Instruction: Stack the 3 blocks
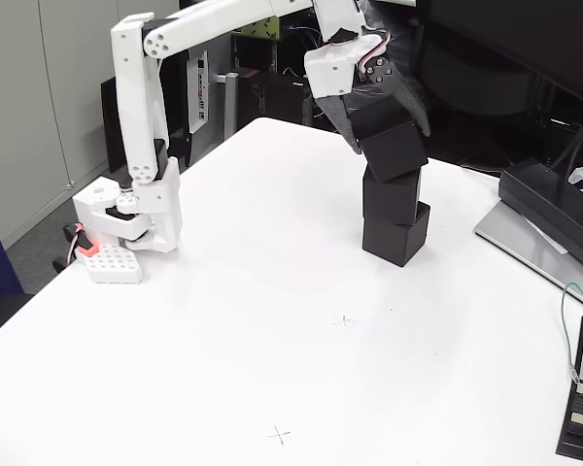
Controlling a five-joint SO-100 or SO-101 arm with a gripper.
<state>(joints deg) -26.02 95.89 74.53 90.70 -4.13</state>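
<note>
Blocks [396,199] — three matte black cubes — stand stacked, the tilted top cube [393,144] clamped by the end effector [391,134].

the three blocks [394,199] look matte black and smooth; the counter [272,320] is smooth matt white; the arm [141,97] is white plastic, slightly glossy.

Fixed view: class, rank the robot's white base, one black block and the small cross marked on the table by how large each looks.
1. White base
2. Bottom block; the three blocks look alike
3. Cross mark
</note>
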